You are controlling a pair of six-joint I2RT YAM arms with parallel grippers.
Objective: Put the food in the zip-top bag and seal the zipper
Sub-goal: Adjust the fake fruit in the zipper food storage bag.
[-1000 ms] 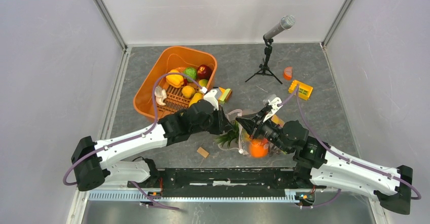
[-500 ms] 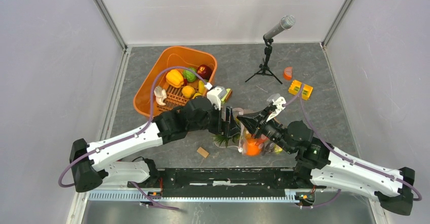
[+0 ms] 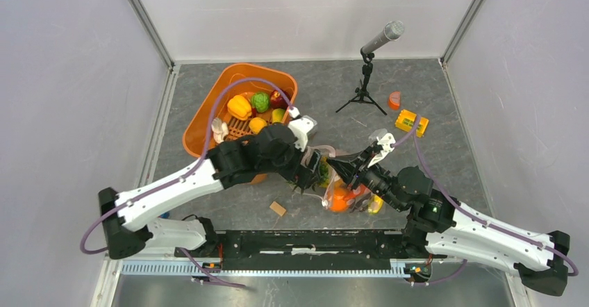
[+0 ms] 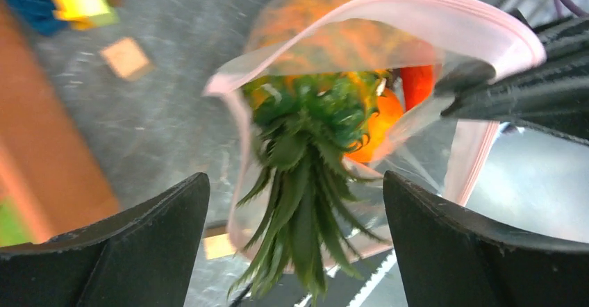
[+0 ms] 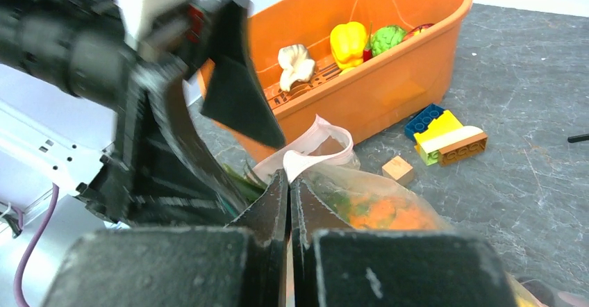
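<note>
The clear zip-top bag (image 3: 351, 197) hangs open-mouthed, with orange and red food (image 4: 389, 105) inside. Its pink zipper (image 4: 417, 7) rings the opening. A pineapple (image 4: 316, 102) sits in that mouth, body inside and green leaves (image 4: 299, 217) poking out towards my left gripper (image 4: 295, 182). That gripper is open just above the leaves, touching nothing. My right gripper (image 5: 288, 178) is shut on the bag's pink edge (image 5: 316, 158) and holds it up. More food, a yellow pepper (image 5: 349, 41) and a green piece (image 5: 386, 37), lies in the orange tub (image 3: 206, 123).
A microphone on a small tripod (image 3: 366, 78) stands behind the bag. Coloured blocks (image 5: 444, 135) and a wooden cube (image 5: 398, 169) lie beside the tub. Another wooden cube (image 3: 278, 208) lies near the front. A yellow block (image 3: 411, 121) and an orange piece (image 3: 394, 100) are at the back right.
My left gripper has opened and let go of the pineapple, which now sits in the bag's mouth. The left arm has risen a little above the bag. The right gripper stays shut on the bag.
</note>
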